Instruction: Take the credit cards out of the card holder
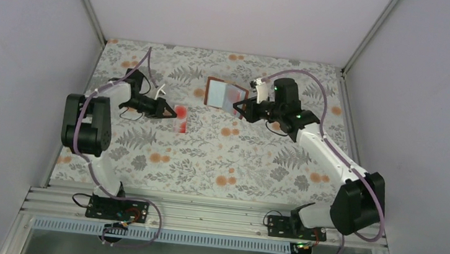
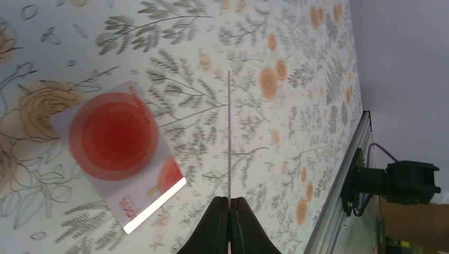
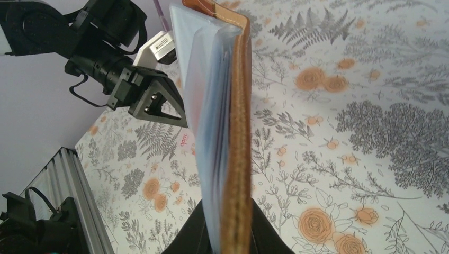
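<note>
Floral tablecloth (image 1: 207, 156), grey ferns, orange blossoms; aluminium rail (image 1: 202, 213) at near edge; pale walls (image 1: 233, 16).

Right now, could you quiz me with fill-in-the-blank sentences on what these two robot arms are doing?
1. The right tool grips a ___ leather card holder.
2. The left tool pinches a thin card seen ___-on.
3. The pale card with a big ___ circle lies flat on the floral table.
Missing words: brown; edge; red.
</note>
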